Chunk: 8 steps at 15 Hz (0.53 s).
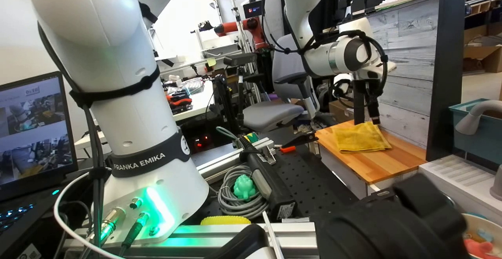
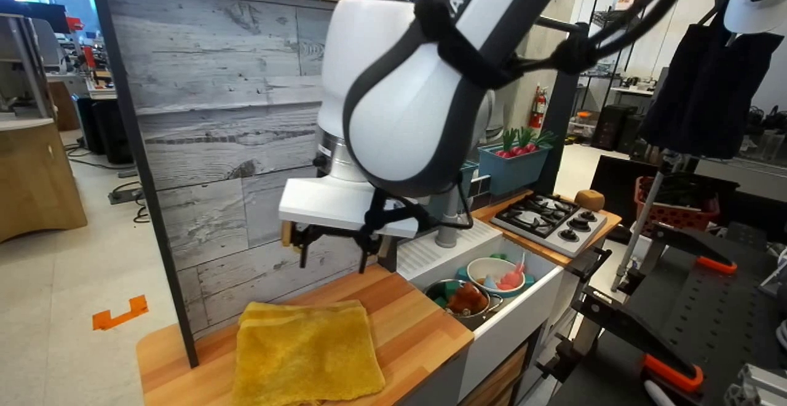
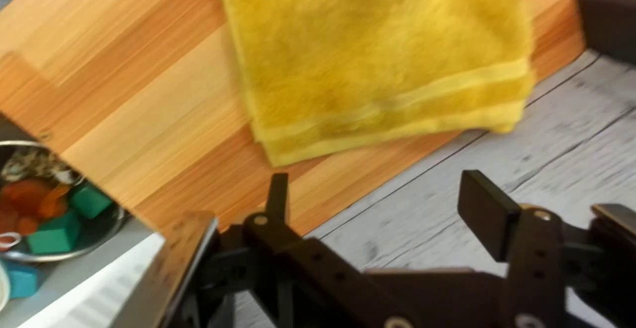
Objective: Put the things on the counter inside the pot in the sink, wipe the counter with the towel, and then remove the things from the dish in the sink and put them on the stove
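Observation:
My gripper [image 3: 375, 189] is open and empty, above the wooden counter [image 2: 409, 323] near the wall side; it shows in both exterior views [image 1: 367, 121] [image 2: 332, 267]. The folded yellow towel [image 2: 307, 350] lies flat on the counter, apart from the fingers in the wrist view [image 3: 382, 54]. The metal pot [image 3: 94, 253] in the sink [image 2: 522, 326] holds an orange-brown thing and green blocks. The dish, a white bowl [image 2: 473, 264], stands beside the pot and holds a pink thing and a light blue one. The stove [image 2: 575, 230] is beyond the sink. Apart from the towel, no loose things show on the counter.
A grey wood-look wall panel [image 2: 203, 135] rises along the counter's back edge, close to my gripper. A grey faucet [image 2: 449, 221] stands behind the sink. A blue planter [image 2: 513, 166] with radishes is behind the stove. A brown block [image 2: 589, 200] sits beside the stove.

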Available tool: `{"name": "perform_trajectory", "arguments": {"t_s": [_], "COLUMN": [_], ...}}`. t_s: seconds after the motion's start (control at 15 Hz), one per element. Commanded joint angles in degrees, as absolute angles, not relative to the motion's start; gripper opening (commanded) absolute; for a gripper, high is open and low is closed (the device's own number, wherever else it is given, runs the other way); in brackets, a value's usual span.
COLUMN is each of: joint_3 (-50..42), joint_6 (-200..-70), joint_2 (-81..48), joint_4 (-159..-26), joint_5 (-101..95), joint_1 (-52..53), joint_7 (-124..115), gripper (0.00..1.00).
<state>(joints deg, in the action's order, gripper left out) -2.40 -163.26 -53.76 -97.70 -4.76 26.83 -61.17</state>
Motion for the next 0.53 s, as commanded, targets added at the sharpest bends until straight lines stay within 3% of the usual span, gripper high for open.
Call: {"name": "perform_trajectory", "arguments": {"t_s": [0.0, 0.13, 0.2, 0.47], "joint_3": [6.9, 8.0, 4.8, 4.6], "joint_6": [-156.0, -146.5, -152.6, -149.9], "joint_2": [-60.5, -63.1, -59.3, -63.3], "joint_4": [-86.1, -80.9, -87.4, -82.0], "joint_5": [-0.4, 1.3, 1.6, 1.7], "joint_1": [22.2, 22.8, 25.0, 26.2], "joint_7": [-49.7, -45.8, -49.0, -48.0], "gripper": [0.97, 1.00, 0.99, 1.00]}}
